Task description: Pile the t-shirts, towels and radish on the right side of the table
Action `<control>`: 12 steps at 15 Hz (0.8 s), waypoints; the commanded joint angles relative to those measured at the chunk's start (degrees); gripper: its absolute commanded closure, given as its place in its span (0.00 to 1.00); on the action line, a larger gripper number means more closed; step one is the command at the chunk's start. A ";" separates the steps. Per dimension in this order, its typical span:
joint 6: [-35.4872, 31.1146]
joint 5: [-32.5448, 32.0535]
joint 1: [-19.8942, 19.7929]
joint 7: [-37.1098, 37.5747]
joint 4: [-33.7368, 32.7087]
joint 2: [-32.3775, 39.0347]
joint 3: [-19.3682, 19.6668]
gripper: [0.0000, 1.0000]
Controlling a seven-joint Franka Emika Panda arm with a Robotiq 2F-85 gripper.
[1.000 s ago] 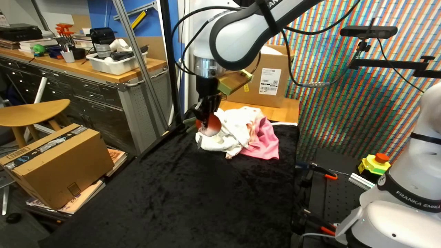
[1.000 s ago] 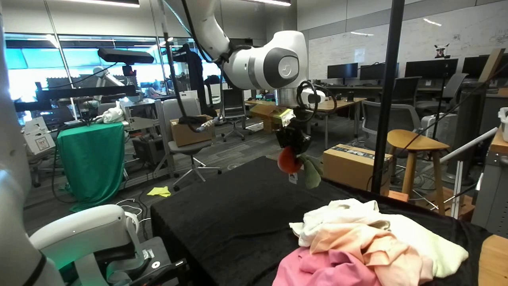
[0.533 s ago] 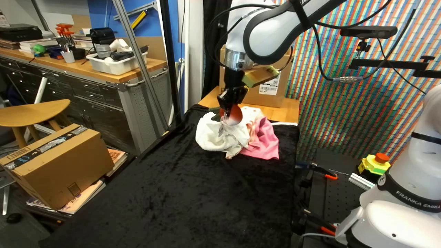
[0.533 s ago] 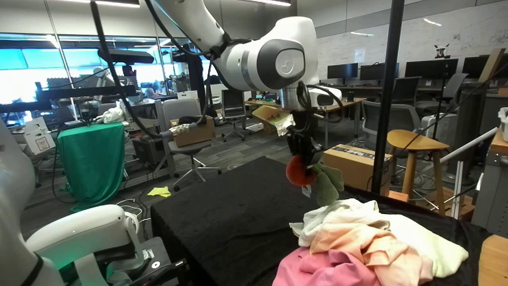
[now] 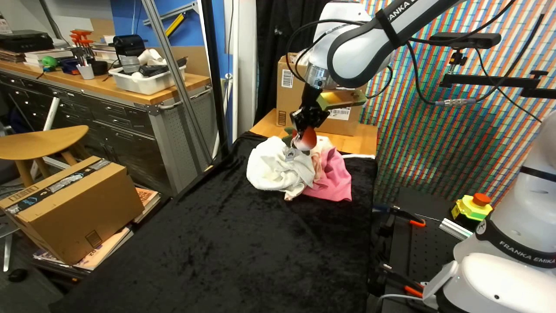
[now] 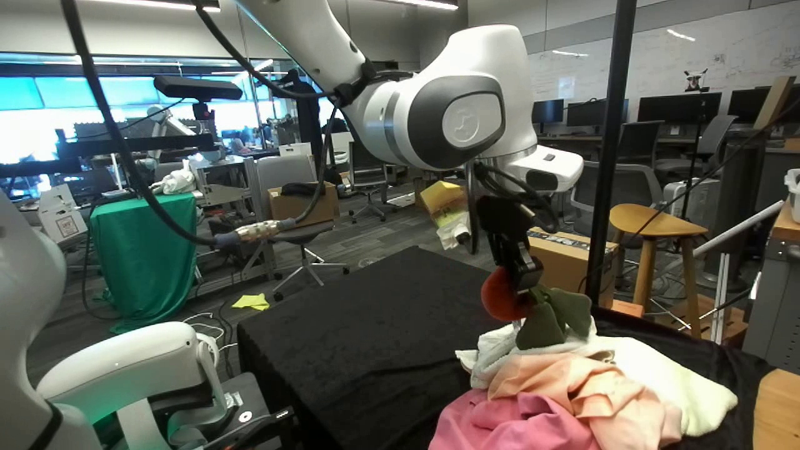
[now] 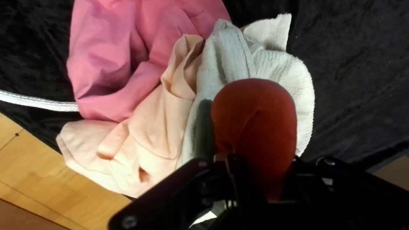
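My gripper (image 7: 257, 159) is shut on the red radish (image 7: 254, 118), with one finger on each side of it. Green leaves (image 6: 553, 319) hang from the radish over the heap, and a small tag (image 5: 290, 154) dangles below. The t-shirts and towels lie heaped on the black table (image 5: 243, 243): a pink cloth (image 6: 512, 422), a peach cloth (image 7: 156, 124) and white towelling (image 5: 278, 169). Which are t-shirts I cannot tell for certain. In the wrist view the radish hides part of the white cloth. Whether the leaves touch it is unclear.
Behind the heap a cardboard box (image 5: 291, 91) stands on a wooden surface (image 5: 367, 134). A white cord (image 7: 41, 103) runs up to the pink cloth. A black post (image 6: 609, 156) rises beyond the table's edge. Another cardboard box (image 5: 74, 208) sits off the table.
The arm has carried the radish rightward in both exterior views, from beside the heap to above its white part. The grip has stayed the same, and the cloths have not moved.
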State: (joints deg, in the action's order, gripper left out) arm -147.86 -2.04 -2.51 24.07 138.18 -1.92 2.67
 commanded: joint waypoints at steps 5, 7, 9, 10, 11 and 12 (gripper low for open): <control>-6.25 -6.08 -2.79 11.97 2.64 1.10 0.94 0.91; -5.63 -8.70 -1.98 14.59 1.74 3.67 0.49 0.91; -5.13 -9.41 -0.57 15.58 0.85 6.49 0.01 0.91; -4.99 -9.40 0.32 15.66 0.22 8.26 -0.21 0.91; -4.88 -8.44 1.13 14.82 -0.27 9.65 -0.37 0.91; -4.73 -8.07 1.91 14.59 -0.80 10.99 -0.33 0.91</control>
State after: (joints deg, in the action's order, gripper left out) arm -152.21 -10.22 -2.65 37.90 139.92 4.82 2.53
